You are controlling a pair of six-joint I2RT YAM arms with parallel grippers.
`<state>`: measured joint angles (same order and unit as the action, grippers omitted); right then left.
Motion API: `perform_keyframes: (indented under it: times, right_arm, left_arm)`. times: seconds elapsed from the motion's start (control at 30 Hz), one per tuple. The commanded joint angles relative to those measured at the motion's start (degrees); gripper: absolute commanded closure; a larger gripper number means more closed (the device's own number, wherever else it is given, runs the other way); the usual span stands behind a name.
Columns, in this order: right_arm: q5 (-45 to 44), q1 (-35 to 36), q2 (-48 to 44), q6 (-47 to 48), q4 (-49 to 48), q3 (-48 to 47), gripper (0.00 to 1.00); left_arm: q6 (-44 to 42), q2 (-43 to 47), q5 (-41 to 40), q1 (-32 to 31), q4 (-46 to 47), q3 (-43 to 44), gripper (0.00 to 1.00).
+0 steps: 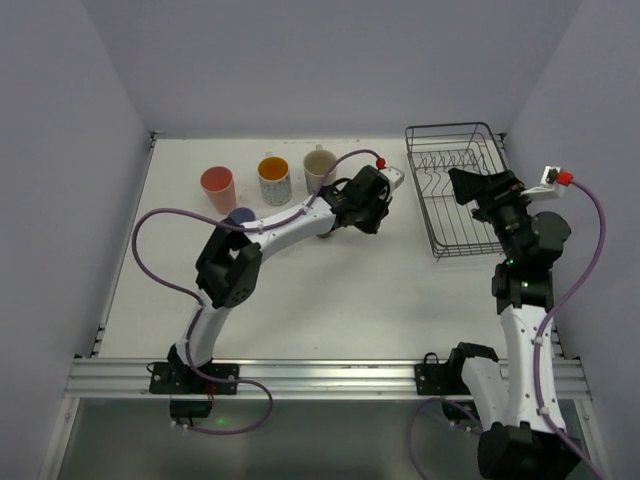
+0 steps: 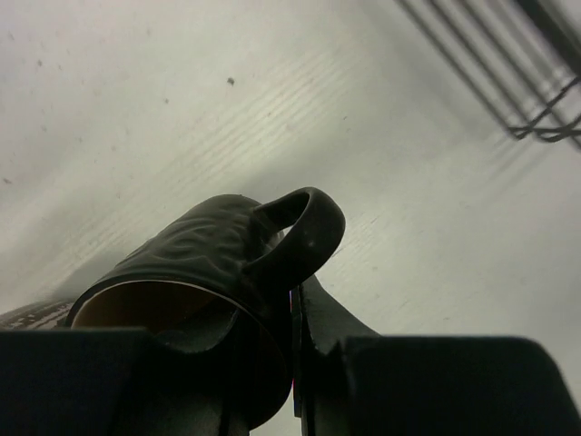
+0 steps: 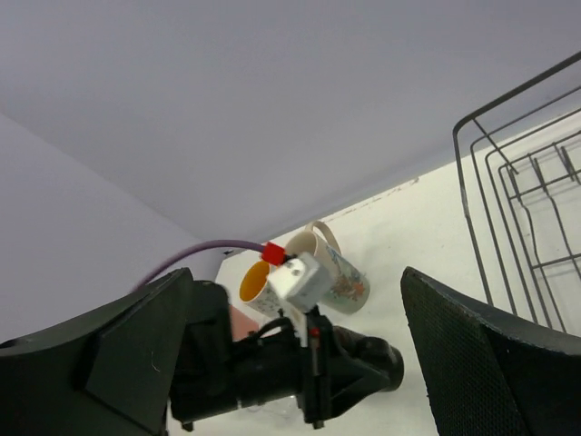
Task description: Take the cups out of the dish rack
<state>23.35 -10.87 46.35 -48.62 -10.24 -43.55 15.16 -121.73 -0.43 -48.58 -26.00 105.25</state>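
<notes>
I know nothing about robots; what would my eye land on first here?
The left pincer, near the middle, is clamped on a dark mug. To its left a salmon tumbler, a dotted mug and a cream mug stand in a row. At the right, the open right pincer hangs over the black wire rack.

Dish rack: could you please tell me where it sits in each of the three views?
Top external: dish rack at upper right.
Left wrist: only some of its wires, top right corner.
Right wrist: its end along the right edge.
Shared landmark: the white table under it.
</notes>
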Motion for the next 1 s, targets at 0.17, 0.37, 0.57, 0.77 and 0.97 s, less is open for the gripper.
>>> perform_keyframes:
  times: [0.17,0.37,0.57,0.77,0.97]
  right_arm:
    - [-2.9,0.1,-8.8,8.9,14.9,-4.4,0.01]
    - [-2.3,0.0,-10.3,9.7,16.7,-4.8,0.01]
    - [-1.7,0.0,-9.4,9.9,16.2,-5.2,0.01]
    - [-1.7,0.0,-9.3,9.8,15.8,-5.0,0.01]
    - [-1.0,0.1,-9.3,9.3,15.4,-5.0,0.01]
  left_arm:
    - [-4.9,-9.5,-10.0,-2.0,-10.3,14.2,1.00]
    - [-5.8,-14.7,-12.3,-2.1,-12.3,17.3,1.00]
    - [-6.4,-15.9,-13.4,-2.1,-14.3,19.2,0.89]
    - [-6.6,-15.6,-14.2,-2.2,-14.6,19.6,0.77]
    - [-5.8,-13.1,-13.0,-2.1,-14.0,19.2,0.61]
